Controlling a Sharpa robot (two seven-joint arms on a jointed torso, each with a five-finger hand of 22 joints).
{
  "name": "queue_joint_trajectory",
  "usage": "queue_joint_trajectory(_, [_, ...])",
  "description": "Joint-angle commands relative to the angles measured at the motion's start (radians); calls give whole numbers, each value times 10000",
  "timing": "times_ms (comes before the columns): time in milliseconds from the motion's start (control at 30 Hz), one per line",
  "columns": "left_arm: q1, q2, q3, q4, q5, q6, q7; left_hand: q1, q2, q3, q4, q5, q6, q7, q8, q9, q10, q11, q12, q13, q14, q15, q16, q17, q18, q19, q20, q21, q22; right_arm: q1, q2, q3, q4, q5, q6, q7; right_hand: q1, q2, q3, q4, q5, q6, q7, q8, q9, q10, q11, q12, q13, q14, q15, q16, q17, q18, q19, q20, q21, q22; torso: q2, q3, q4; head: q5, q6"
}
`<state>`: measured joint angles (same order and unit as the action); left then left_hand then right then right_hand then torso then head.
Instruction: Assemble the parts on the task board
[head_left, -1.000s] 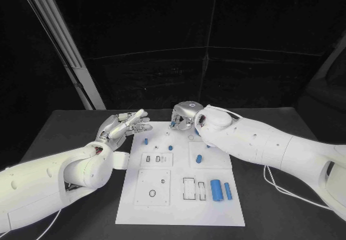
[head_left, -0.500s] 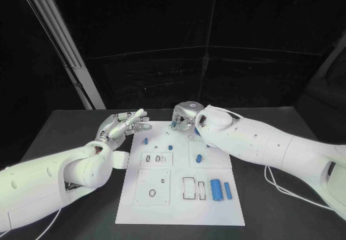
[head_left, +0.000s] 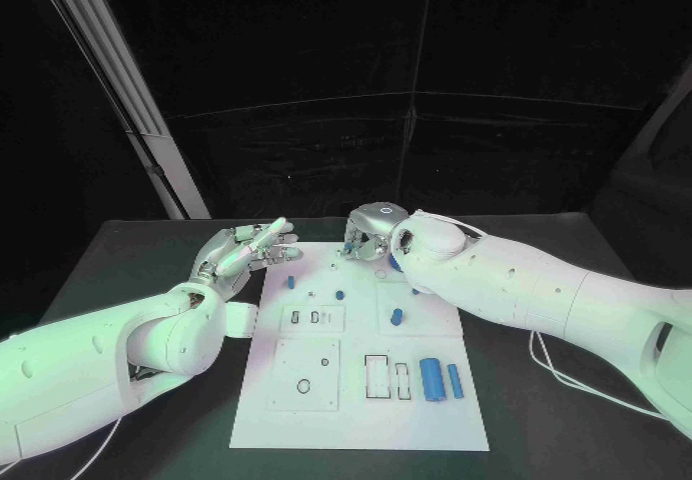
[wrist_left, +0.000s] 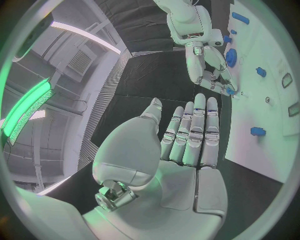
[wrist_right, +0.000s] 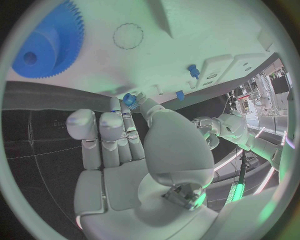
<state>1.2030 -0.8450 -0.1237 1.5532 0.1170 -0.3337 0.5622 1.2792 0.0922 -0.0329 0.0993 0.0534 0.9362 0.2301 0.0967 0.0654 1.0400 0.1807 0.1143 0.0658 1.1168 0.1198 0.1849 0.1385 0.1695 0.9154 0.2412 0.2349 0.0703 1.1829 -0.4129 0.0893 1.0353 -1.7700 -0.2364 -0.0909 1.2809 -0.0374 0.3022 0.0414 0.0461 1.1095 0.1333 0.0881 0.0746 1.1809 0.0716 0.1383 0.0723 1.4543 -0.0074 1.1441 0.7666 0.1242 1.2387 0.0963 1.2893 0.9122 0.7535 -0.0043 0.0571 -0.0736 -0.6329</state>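
Both hands held at the far end of the task board (head_left: 361, 420); a small blue part pinched by the right hand.

The right hand (head_left: 368, 233) is poised over the board's far edge; in the right wrist view its fingertips (wrist_right: 132, 102) are closed on a small blue gear (wrist_right: 128, 98), just above the white surface. A blue gear (wrist_right: 47, 47) is seen lying flat on the board near that hand. The left hand (head_left: 245, 250) is held at the board's far left corner, fingers (wrist_left: 194, 130) straight and together, thumb apart, nothing held. Further blue parts are noted on the board: two cylinders (head_left: 431, 377) side by side near the right edge, and small pegs (head_left: 340, 295) mid-board beside rectangular slots (head_left: 378, 376).
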Motion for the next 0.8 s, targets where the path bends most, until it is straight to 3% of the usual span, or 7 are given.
queue_joint_trajectory(33, [19,12,8,7,-56,73,14,71,40,13,-66,1,-1,47,-50,-10,-68,-30,-33,-7,1,75,-49,9,149,36,-1,-34,-10,22,37,2,21,-68,144,68,76,-3,13,1,36,89,-16,34,17,59,-18,-4,-13,-12,-53,-27,-6,-39,78,-10,46,4,2,-10,16,-8,-6])
queue_joint_trajectory(500, [19,-3,8,24,-56,88,-4,71,40,13,-66,1,-1,47,-50,-10,-68,-30,-33,-7,1,75,-49,9,149,36,-1,-34,-10,23,119,0,-5,-68,226,16,76,-3,13,1,36,89,-16,34,17,59,-18,-4,-13,-12,-53,-27,-6,-39,78,-10,46,4,-1,-9,20,0,-40])
queue_joint_trajectory(800, [19,-4,7,19,-56,89,-12,71,40,13,-66,1,-1,47,-50,-10,-68,-30,-33,-7,1,75,-49,9,149,36,-1,-34,-10,23,150,0,8,-68,-54,79,76,-9,6,9,34,88,-11,30,15,59,-14,-11,-16,-16,-53,-34,-19,-39,77,-12,47,5,-4,-5,13,3,-32])
